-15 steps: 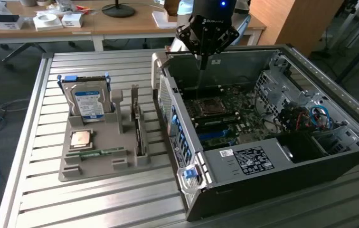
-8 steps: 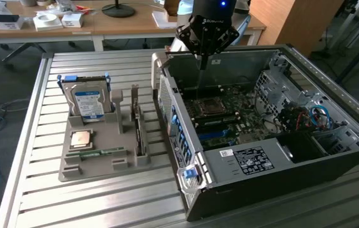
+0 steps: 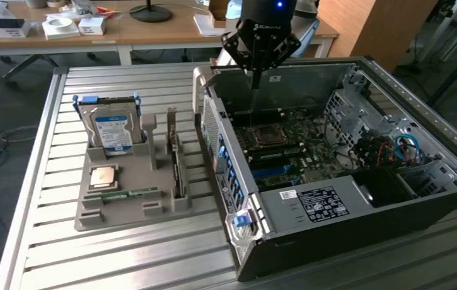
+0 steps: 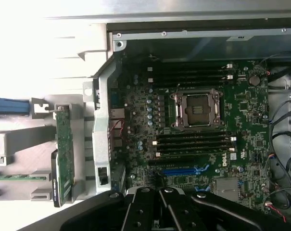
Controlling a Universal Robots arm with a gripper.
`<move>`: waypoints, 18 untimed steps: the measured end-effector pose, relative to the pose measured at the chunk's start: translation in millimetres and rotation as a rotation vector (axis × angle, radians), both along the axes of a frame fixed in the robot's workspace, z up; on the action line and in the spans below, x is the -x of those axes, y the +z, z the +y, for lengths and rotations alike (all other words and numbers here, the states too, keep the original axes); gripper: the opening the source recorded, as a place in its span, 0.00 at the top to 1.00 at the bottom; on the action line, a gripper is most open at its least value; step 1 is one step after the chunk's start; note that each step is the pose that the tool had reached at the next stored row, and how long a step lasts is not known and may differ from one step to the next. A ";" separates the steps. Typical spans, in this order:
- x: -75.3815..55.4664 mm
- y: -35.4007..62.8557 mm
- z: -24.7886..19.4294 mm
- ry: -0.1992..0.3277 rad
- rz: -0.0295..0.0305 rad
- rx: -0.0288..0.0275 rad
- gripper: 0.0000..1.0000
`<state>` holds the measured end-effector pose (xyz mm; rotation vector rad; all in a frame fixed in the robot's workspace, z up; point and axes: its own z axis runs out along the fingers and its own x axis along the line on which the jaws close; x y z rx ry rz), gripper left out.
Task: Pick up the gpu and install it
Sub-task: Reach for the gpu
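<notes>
Table (image 3: pixel 115 260) of metal slats carries an open computer case (image 3: pixel 390 211) with its motherboard (image 3: pixel 293 142) exposed. Beside it, on the exterior view's left, sits a grey tray (image 3: pixel 127 181). My gripper (image 3: pixel 254 81) hangs above the open case, fingers closed together on nothing. The gpu (image 3: pixel 177 163) stands on edge in the tray, near the case wall, apart from me.

I see my fingers (image 4: pixel 138 211) pressed together over the motherboard (image 4: pixel 150 106) inside the case (image 4: pixel 101 120); the gpu (image 4: pixel 64 154) sits just outside it.
</notes>
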<state>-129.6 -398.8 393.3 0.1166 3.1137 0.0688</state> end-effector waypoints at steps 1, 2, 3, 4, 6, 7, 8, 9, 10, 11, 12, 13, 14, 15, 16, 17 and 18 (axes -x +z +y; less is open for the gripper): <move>1.3 0.0 0.0 0.000 0.0000 -0.0001 0.89; 2.8 0.0 0.0 0.000 0.0000 0.0000 0.89; 4.4 0.0 0.0 0.000 0.0000 0.0000 0.89; 5.9 0.0 0.0 0.000 0.0000 0.0000 0.89; 8.9 -0.1 0.0 0.000 0.0000 -0.0001 0.89; 10.4 -0.1 0.0 0.000 0.0000 0.0000 0.89; 11.9 -0.1 0.0 0.000 0.0000 0.0000 0.89; 13.3 -0.1 0.0 0.000 0.0000 0.0000 0.89; 14.8 -0.1 0.0 0.000 0.0000 -0.0001 0.89; 16.4 -0.1 0.0 0.000 0.0000 -0.0001 0.89; 18.3 -0.1 0.0 0.000 0.0000 -0.0001 0.89; 20.0 -0.2 0.0 0.000 0.0000 -0.0001 0.89; 21.8 -0.2 0.0 0.000 0.0000 0.0000 0.89; 23.5 -0.2 0.0 0.000 0.0000 0.0000 0.89; 25.2 -0.2 0.0 0.000 0.0000 0.0000 0.89; 26.9 -0.2 0.0 0.000 0.0001 0.0000 0.89; 28.8 -0.2 0.0 0.000 0.0000 -0.0001 0.89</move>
